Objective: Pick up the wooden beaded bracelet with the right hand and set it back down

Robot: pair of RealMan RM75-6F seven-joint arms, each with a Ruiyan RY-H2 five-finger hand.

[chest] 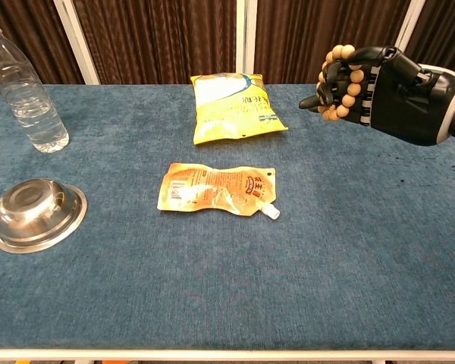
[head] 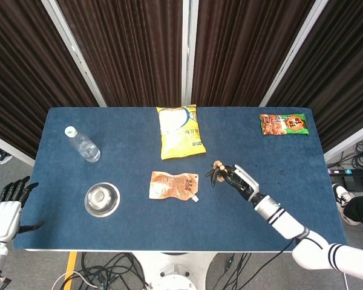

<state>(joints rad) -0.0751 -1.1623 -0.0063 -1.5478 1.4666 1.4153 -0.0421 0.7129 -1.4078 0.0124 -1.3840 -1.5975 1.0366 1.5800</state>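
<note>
The wooden beaded bracelet (chest: 344, 82) is a loop of round tan beads, wrapped around the black fingers of my right hand (chest: 383, 87). That hand holds it in the air above the blue table, right of centre. In the head view the bracelet (head: 218, 165) peeks out at the tip of the right hand (head: 234, 176), just right of the orange pouch. My left hand (head: 6, 208) hangs off the table's left front corner, fingers spread, holding nothing.
An orange spouted pouch (chest: 217, 188) lies mid-table. A yellow snack bag (chest: 232, 106) lies behind it. A steel bowl (chest: 36, 211) and a clear water bottle (chest: 24, 87) are on the left. A small orange snack packet (head: 282, 124) sits at the far right corner.
</note>
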